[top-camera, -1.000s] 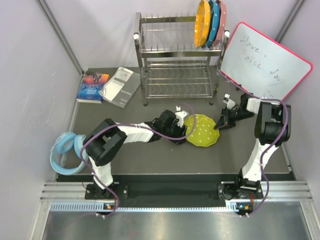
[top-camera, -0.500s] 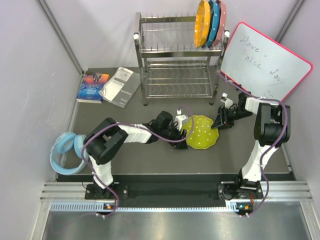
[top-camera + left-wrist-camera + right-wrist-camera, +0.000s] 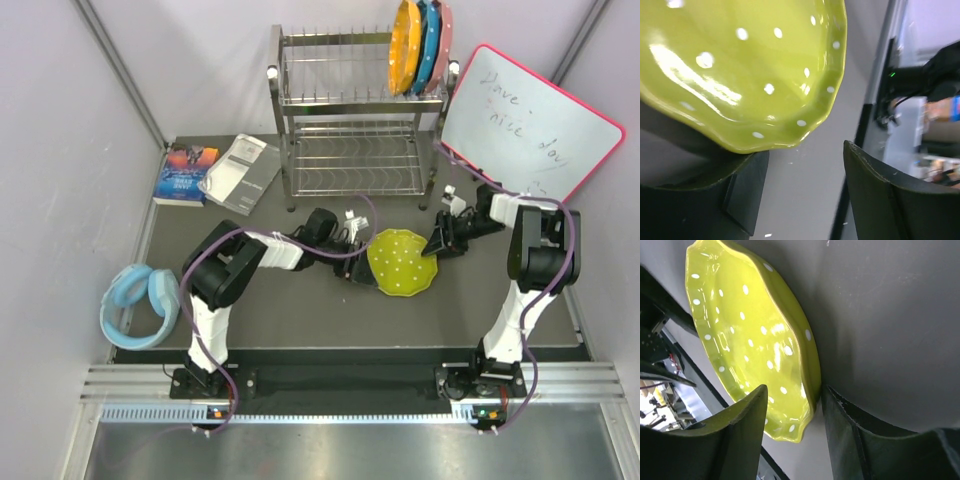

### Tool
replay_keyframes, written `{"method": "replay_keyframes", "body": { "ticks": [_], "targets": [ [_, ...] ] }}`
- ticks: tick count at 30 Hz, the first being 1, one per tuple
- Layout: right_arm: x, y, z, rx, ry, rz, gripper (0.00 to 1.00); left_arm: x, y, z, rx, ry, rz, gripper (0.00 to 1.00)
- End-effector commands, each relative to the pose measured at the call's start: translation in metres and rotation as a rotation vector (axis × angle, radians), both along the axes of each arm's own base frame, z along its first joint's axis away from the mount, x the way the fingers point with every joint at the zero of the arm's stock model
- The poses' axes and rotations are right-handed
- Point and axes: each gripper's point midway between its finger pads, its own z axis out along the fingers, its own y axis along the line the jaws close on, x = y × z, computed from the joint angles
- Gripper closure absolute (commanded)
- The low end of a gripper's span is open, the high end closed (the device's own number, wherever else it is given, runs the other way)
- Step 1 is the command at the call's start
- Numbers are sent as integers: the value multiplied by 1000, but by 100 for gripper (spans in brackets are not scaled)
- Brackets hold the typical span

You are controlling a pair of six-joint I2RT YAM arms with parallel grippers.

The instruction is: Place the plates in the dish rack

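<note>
Near the middle of the counter (image 3: 300, 310), a little toward its right edge, the yellow-green plate (image 3: 402, 262) lies almost flat between the two claws. The left claw (image 3: 360, 270) stands at the plate's left rim with jaws parted. One finger seems to sit under the rim and the other is well clear, so it grasps nothing. The right claw (image 3: 434, 250) is at the opposite rim, released too, its fingers on both sides of the scalloped edge. I judge the right arm is better placed to take the plate, because the rim lies between its jaws. At the far edge stands the dish rack (image 3: 350, 120), with the orange plate (image 3: 404, 45), blue plate (image 3: 428, 40) and pink plate (image 3: 445, 45) upright at its top right.
</note>
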Motion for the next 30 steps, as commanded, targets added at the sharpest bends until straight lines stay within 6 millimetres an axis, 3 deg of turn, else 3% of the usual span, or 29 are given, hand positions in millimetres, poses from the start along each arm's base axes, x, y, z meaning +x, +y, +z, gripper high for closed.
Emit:
{"method": "replay_keyframes", "body": {
  "ticks": [1,7,16,23,30],
  "targets": [
    [-3,-12,-43,-172,-22,61,51,20,19,-45,131,237,205,33],
    [13,-8,-40,-191,-75,27,50,45,7,-57,195,219,273,36],
    [22,3,-32,-192,-107,52,56,36,4,-77,296,235,290,46],
    [7,7,-30,-162,-74,100,61,38,9,-89,366,238,362,66],
    [-20,15,-24,-143,-35,129,62,45,14,-110,505,283,526,66]
  ]
}}
